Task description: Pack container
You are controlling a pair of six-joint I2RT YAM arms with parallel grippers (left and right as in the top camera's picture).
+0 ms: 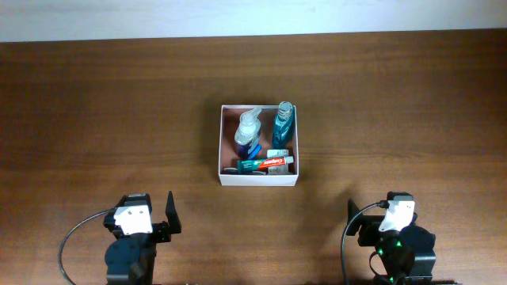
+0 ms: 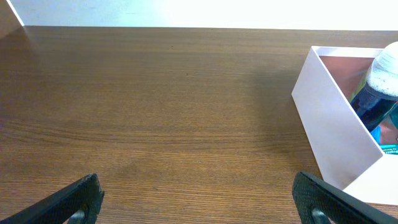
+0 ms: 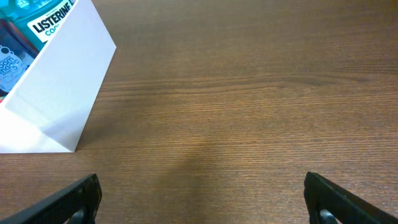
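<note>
The container (image 1: 259, 180) is a square white-walled box with a brownish-pink inside at the table's middle. In it lie a white-capped pump bottle (image 1: 247, 133), a teal Listerine bottle (image 1: 283, 124) and a red-and-green toothpaste tube (image 1: 265, 165). The container's wall also shows in the left wrist view (image 2: 326, 127) and in the right wrist view (image 3: 59, 102). My left gripper (image 2: 198, 199) is open and empty near the table's front left. My right gripper (image 3: 202, 200) is open and empty near the front right. Both are well apart from the container.
The brown wooden table (image 1: 111, 111) spreads around the container. A white wall (image 1: 238, 16) runs along the table's far edge. The left arm base (image 1: 135, 237) and the right arm base (image 1: 396, 237) sit at the front edge.
</note>
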